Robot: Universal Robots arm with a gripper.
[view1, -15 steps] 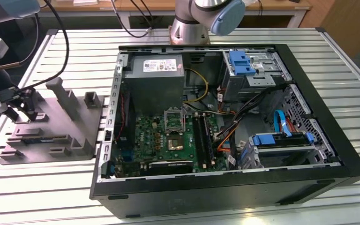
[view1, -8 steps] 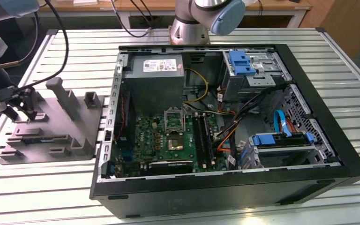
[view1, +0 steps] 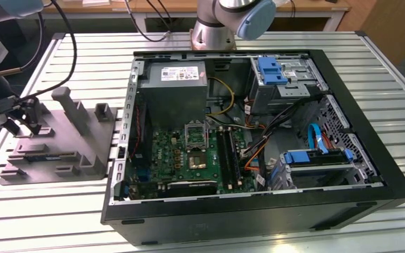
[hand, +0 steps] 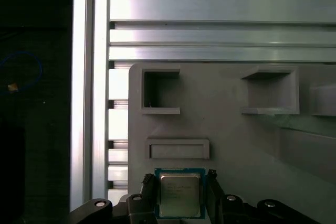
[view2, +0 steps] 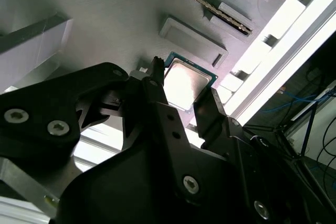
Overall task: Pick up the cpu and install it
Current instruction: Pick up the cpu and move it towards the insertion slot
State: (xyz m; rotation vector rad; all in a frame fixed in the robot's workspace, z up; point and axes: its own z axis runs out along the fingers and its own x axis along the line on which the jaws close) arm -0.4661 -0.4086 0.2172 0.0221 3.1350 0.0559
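Here, both wrist views show pincer (hand: 180,178) flanking cpu (hand: 179,196).

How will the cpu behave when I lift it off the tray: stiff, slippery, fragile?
The cpu looks like a thin, rigid plate, so it likely won't flex and is probably light. Its metal top gleams smooth, so it may slip unless held by the edges. Lying flat on the grey tray, it shouldn't roll or tip.
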